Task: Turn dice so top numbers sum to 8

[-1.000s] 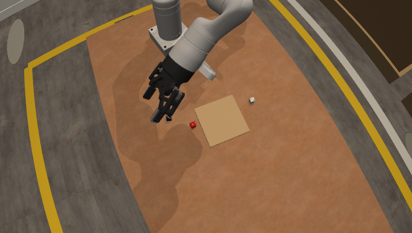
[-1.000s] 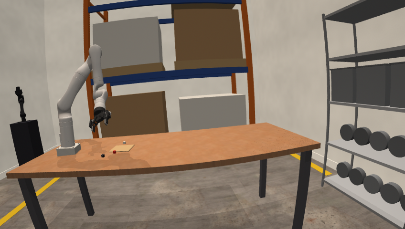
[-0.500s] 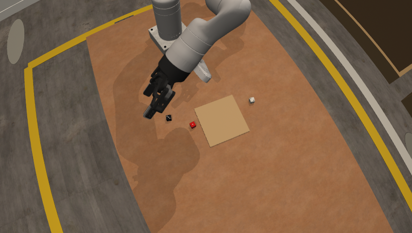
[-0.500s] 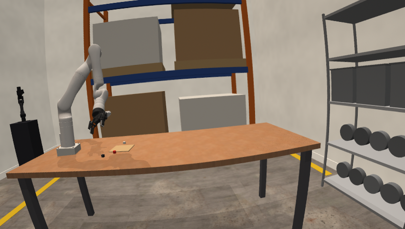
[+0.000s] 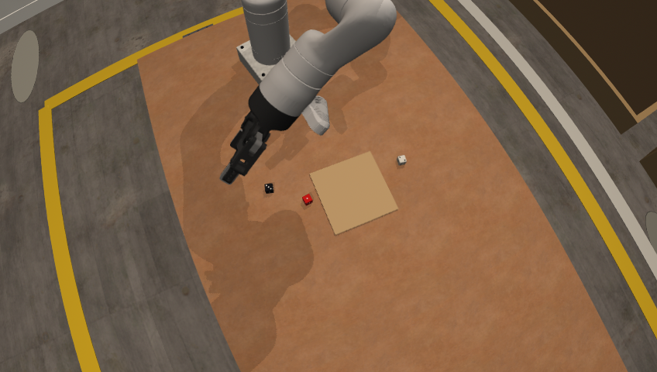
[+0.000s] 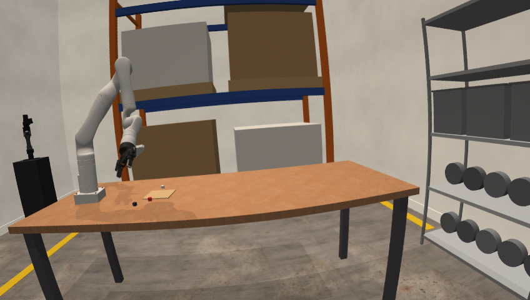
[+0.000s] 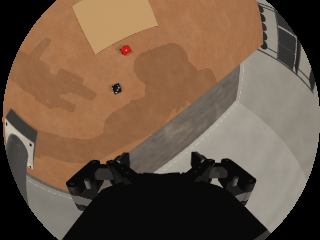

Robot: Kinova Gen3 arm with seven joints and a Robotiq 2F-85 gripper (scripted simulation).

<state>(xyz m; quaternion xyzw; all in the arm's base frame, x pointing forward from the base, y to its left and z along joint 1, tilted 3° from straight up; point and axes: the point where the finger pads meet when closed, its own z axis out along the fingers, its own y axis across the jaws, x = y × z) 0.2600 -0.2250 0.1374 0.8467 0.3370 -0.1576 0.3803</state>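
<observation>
Claw [image 5: 228,173]: fingers spread wide, nothing between them; hangs above the table [image 5: 414,285], well apart from every die; in the top view only one fingertip shows, the rest is behind the wrist
Mat [image 5: 352,192]: lies flat on the table; no die on it
Red die [image 5: 307,198]: just beside the mat's near-left edge, off it; one white pip on top
Black die [image 5: 269,187]: further left, on bare table; top face too small to read
White die [image 5: 401,159]: beyond the mat's right corner; pips unclear
Arm base [image 5: 243,54]: only partly hidden by the arm in the top view
</observation>
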